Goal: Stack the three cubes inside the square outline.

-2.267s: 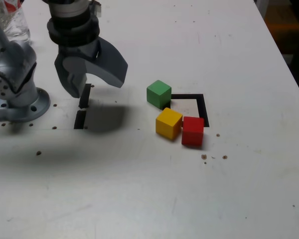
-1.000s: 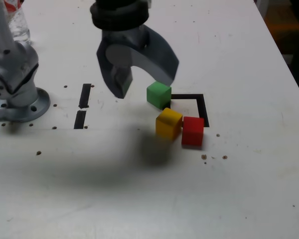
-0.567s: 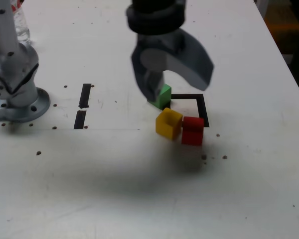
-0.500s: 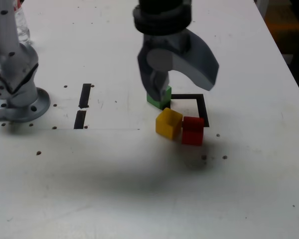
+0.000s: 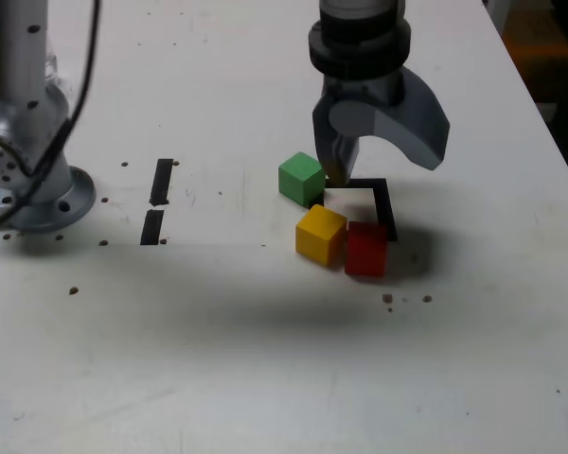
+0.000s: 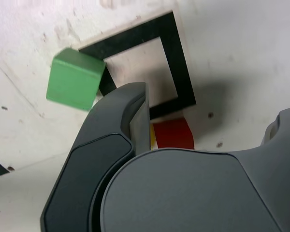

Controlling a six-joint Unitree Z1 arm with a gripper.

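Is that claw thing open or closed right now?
Open. The claw hangs over the square outline with its two fingers spread wide and nothing between them; the green cube sits beside it, untouched.

a white table top (image 5: 265,359) spreads under the gripper, scuffed and dotted with small dark specks (image 5: 405,299), some just below it in the exterior view. two short black tape strips (image 5: 158,200) lie end to end well off to the gripper's left in that view. a clear container (image 5: 47,57) sits beyond them, far from the gripper, mostly hidden.
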